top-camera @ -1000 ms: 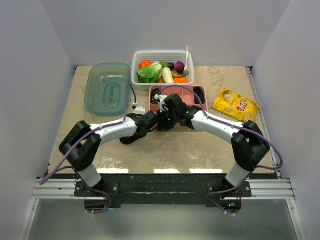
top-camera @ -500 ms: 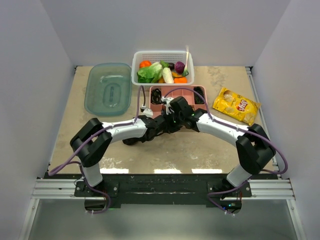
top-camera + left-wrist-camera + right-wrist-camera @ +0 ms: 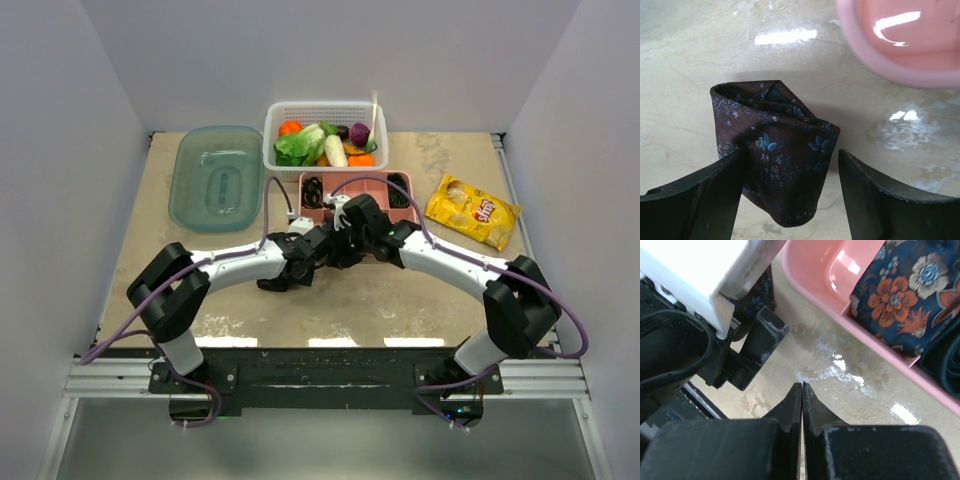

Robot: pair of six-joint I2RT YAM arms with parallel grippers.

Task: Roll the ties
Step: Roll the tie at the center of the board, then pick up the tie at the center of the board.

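Beige marbled tabletop (image 3: 685, 60) carries the rolled dark maroon floral-patterned fabric necktie (image 3: 775, 145), lying near the pink plastic tray (image 3: 890, 60). Left gripper (image 3: 790, 165) straddles it, jaws wide. The right gripper (image 3: 802, 395) is pinched closed, holding nothing.

Pressed-together fingers (image 3: 792, 412) beside pink tray (image 3: 812, 267) holding floral tie (image 3: 900, 295).
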